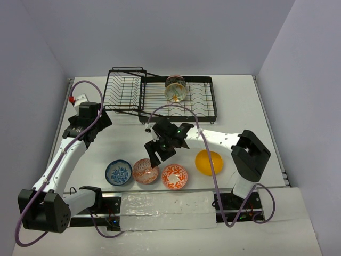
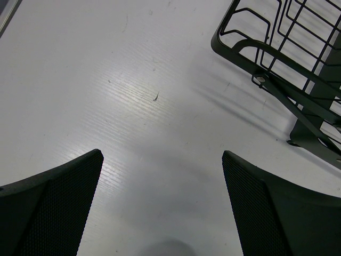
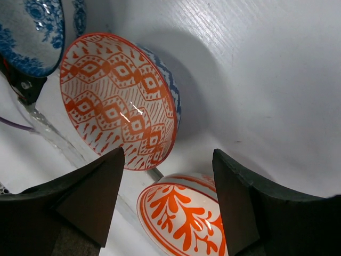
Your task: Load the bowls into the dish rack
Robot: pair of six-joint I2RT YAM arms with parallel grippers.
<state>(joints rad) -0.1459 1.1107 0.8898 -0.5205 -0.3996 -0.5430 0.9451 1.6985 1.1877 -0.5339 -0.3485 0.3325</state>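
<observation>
The white table (image 1: 240, 106) is walled on three sides in pale lavender, under even light. We find the dish rack (image 1: 178, 104) set along the far side, with its tilted basket section at the left end. One leaf-patterned bowl (image 1: 175, 88) stands on edge among the curved dividers, which is the posture those dividers are made to hold.

Four bowls sit at the near edge, just ahead of the arm bases: the blue bowl (image 1: 118, 172), the pink-red bowl (image 1: 145, 171) and the floral bowl (image 1: 175, 176) close together in a row, and the orange-yellow bowl (image 1: 208, 162) a little to their right. We count five bowls and cannot locate a sixth (it may sit behind the racked one).

The right gripper (image 1: 156, 156) hangs low over the pink-red bowl, jaws spread and holding nothing. Its wrist view places that bowl's nearer rim between the fingers. We judge the spread is meant to straddle the rim, one finger inside and one outside, since a rim pinch suits a shallow bowl. We see no contact.

The left gripper (image 2: 162, 154) is over bare table just beside the rack's basket end, jaws wide apart and empty. We judge it is parked clear of the right arm's route.

Loading is at an early stage. The neighbouring bowls crowd the target, so a lift risks nudging them.
</observation>
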